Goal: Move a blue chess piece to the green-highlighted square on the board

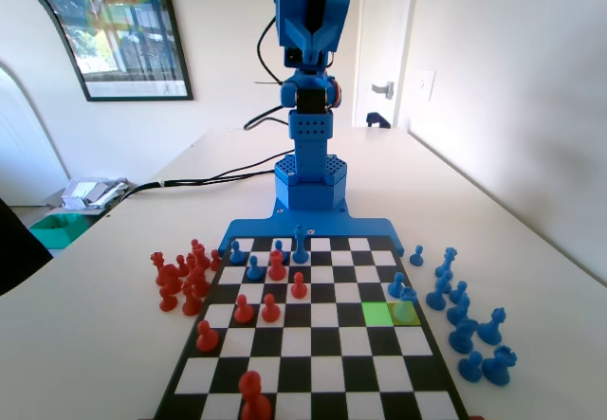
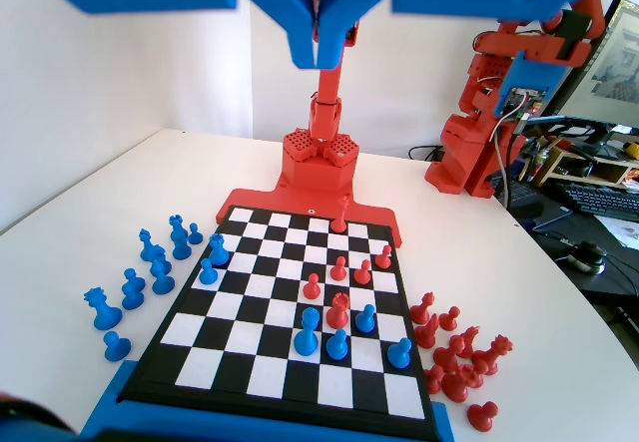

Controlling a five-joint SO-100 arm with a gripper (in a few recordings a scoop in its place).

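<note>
While the gripper (image 2: 319, 55) hangs high above the board (image 1: 285, 344), its jaws are pressed together in the wrist view and carry nothing. In the fixed view, red pieces (image 1: 185, 278) crowd well to the left of the green square (image 1: 377, 313). The pawn (image 1: 407, 299) stands upright just right of that square, on the yellowish one (image 1: 410, 315), with another blue piece (image 1: 396, 284) just behind it. Further right, blue pieces (image 1: 469, 320) stand off the board on the table (image 1: 104, 287). I judge the gripper must open and go far down, forward and toward this side. The green square itself is free, but the neighbour piece leaves little room for the jaws.
</note>
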